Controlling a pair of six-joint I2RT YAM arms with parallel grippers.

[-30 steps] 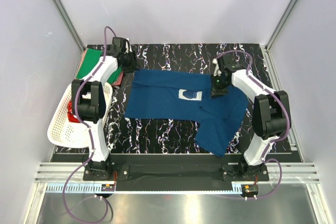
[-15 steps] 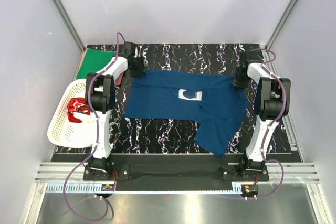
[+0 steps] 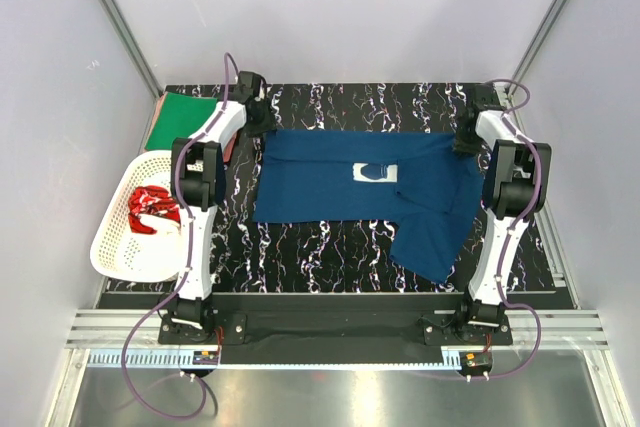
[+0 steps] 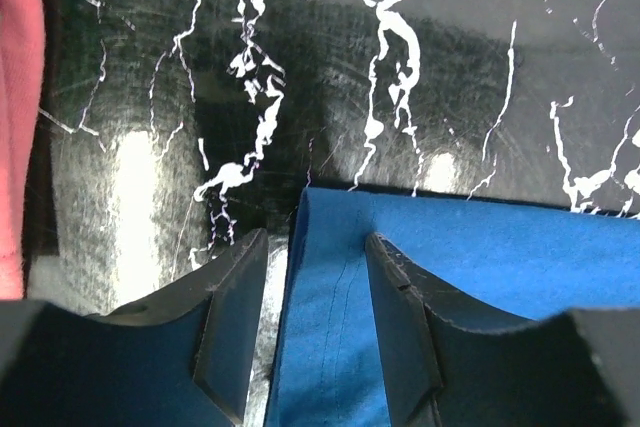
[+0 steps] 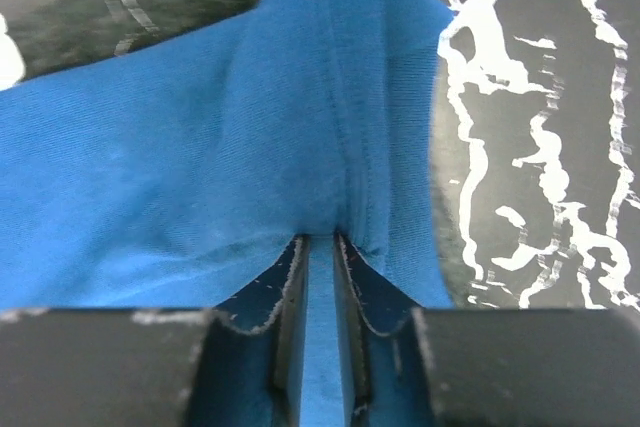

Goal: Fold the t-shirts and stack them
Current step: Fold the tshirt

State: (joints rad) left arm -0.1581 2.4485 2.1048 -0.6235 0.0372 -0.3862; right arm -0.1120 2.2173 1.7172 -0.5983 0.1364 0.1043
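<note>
A dark navy blue t-shirt (image 3: 350, 182) with a white print lies spread on the black marbled table (image 3: 330, 102); one part hangs toward the near right. My left gripper (image 3: 260, 117) is at its far left corner. In the left wrist view (image 4: 315, 247) the jaws stand apart, with the shirt's edge (image 4: 330, 347) lying between them. My right gripper (image 3: 466, 141) is at the far right corner, shut on the shirt's hem (image 5: 350, 147), as the right wrist view (image 5: 320, 242) shows. A folded green t-shirt (image 3: 180, 117) lies at the far left on a reddish-pink one (image 4: 20, 97). A red t-shirt (image 3: 150, 209) sits in the basket.
A white lattice basket (image 3: 120, 247) stands at the table's left edge. Grey walls and metal rails close in the table at the back and sides. The arm bases stand at the near edge.
The navy shirt has shifted right and away and lies stretched flatter along its far edge. My right gripper has moved toward the far right corner with the hem. My left gripper has moved down and a little to the right.
</note>
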